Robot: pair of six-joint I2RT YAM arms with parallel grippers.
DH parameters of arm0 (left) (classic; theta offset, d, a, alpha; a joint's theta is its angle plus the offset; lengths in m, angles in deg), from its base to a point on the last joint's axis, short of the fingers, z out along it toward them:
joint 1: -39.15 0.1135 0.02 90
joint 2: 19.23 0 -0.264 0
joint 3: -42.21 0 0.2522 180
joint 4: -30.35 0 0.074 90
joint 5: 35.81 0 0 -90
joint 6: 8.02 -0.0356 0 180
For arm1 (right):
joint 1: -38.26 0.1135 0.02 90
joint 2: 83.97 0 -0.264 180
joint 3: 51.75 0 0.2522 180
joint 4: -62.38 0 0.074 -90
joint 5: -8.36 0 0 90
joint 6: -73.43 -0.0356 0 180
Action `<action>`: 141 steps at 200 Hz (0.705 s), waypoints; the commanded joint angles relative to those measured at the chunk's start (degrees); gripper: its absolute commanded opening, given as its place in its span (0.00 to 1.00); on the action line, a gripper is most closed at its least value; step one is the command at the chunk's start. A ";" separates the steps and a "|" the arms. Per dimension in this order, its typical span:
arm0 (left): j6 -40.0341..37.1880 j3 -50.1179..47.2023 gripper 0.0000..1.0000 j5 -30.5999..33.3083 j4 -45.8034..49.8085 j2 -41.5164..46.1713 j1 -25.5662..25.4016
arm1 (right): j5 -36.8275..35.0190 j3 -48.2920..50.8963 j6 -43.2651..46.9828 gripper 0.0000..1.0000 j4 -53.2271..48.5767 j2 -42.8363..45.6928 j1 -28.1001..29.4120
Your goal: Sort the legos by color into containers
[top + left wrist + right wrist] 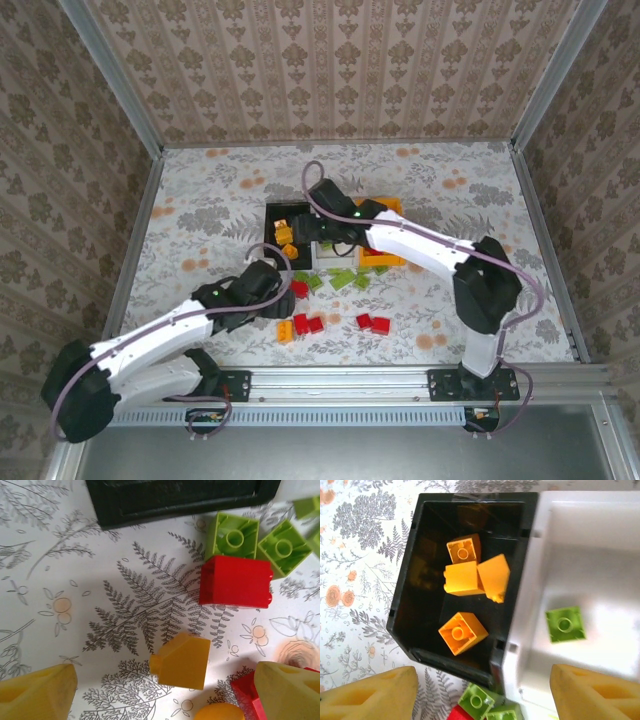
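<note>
**Layout, overhead view.** Flower-patterned worktop (200,200) with three bins side by side at centre: black bin (268,215) on the left, white bin (590,525) in the middle, orange bin (392,262) on the right (largely covered by the right arm).

**Right pincer** (482,692). Open, with nothing between the fingers. Poised above the line where the black and white bins meet.

**Black bin contents, right wrist view.** Four yellow bricks (462,578): three bunched together, the fourth lying apart.

**White bin contents.** One green brick (564,624), flat on the bin floor.

**Left pincer** (162,692). Open wide and empty. Held low over the worktop, just in front of the black bin.

- Between the fingers, touching neither: one loose yellow brick (182,660), tipped at an angle.
- Beside the right finger (287,690): corner of a red brick (244,695) (touching or just apart, cannot tell).
- Farther ahead, toward the black bin: a red block (235,582) pressed against a pair of green bricks (232,535).

**Other loose pieces, overhead view.**

- Green scatter (340,278) on the worktop in front of the white bin.
- Red pair (372,322) nearer the arm bases.
- Mixed red and orange group (300,325) close to the left arm.
</note>
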 commanded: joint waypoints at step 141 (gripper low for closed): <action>-3.35 0.78 0.40 -1.15 -9.49 -15.25 -1.12 | -2.23 18.18 -3.64 0.73 6.84 18.38 -4.91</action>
